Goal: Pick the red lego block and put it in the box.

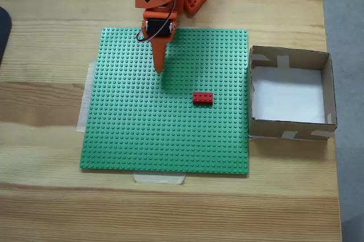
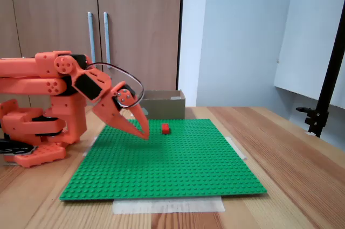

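While closed and empty, hand (image 1: pixel 160 69) above green plate (image 1: pixel 125 139), well apart from red lego block (image 1: pixel 203 98)

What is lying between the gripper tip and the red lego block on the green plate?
Nothing but bare studs of the green plate. In both fixed views the stretch from the gripper to the red lego block is bare.
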